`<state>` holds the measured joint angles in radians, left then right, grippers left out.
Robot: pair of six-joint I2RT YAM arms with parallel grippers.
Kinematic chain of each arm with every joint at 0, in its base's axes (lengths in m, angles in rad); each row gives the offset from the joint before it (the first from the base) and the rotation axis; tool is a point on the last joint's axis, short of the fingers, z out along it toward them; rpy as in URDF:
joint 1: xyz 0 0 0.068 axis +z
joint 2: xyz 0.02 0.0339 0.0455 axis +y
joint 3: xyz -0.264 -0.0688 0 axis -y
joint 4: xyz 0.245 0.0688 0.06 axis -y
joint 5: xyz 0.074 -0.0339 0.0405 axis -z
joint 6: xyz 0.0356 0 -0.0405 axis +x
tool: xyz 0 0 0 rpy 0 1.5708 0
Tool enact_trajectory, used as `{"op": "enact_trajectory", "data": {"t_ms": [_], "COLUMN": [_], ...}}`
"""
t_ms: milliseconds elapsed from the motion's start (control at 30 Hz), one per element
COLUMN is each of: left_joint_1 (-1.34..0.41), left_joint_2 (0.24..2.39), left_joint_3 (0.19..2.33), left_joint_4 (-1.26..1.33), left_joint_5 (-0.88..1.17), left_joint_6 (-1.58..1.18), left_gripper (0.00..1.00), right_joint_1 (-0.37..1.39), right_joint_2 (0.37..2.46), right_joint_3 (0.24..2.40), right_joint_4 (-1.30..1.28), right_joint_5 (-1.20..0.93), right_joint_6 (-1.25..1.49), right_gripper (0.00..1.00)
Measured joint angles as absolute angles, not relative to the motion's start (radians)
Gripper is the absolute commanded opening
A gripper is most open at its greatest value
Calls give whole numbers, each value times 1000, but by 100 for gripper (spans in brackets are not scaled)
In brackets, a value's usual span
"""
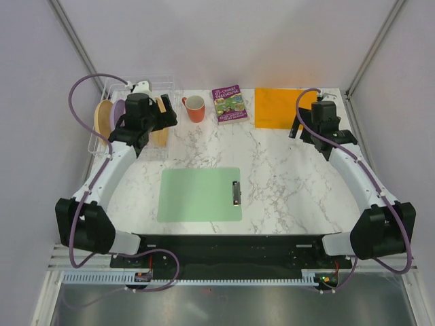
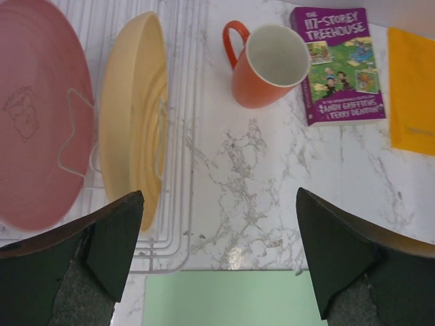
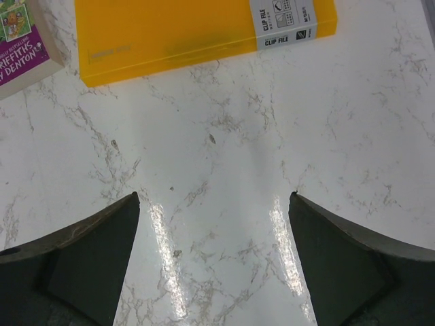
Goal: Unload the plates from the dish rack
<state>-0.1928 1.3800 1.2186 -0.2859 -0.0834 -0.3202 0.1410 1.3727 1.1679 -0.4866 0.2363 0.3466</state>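
Plates (image 2: 132, 109) stand on edge in the dish rack (image 2: 182, 224), close left of the left gripper (image 2: 217, 204), which gapes, empty; marble table (image 2: 258, 176) spreads rightward. Right gripper (image 3: 214, 200) likewise wide, empty.

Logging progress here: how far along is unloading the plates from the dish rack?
Done: nothing; no plate lies outside the dish rack. In hand: the left claw hovers open near the pink plate and tan-yellow plate, holding nothing; the right claw is open, empty. Left: every plate, all standing in the rack.
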Motion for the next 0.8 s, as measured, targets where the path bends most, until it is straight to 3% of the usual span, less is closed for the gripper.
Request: {"op": "enact_trajectory", "data": {"t_ms": [433, 600, 800], "left_joint_1": [-192, -192, -192], "left_joint_2": [1465, 1483, 1575], "left_joint_3": [1261, 1271, 1284], "left_joint_4": [-294, -281, -278], "left_joint_5": [-353, -411, -456], "left_joint_6": [-231, -199, -192], "left_gripper": [99, 92, 75], "right_joint_1": [141, 141, 141], "right_joint_2": [1321, 1334, 1336], "right_joint_3": [1093, 1086, 1085], "right_joint_4": [-482, -478, -477], "right_joint_5": [259, 245, 244], "right_joint_6": [339, 346, 346], "right_gripper": [98, 98, 98]}}
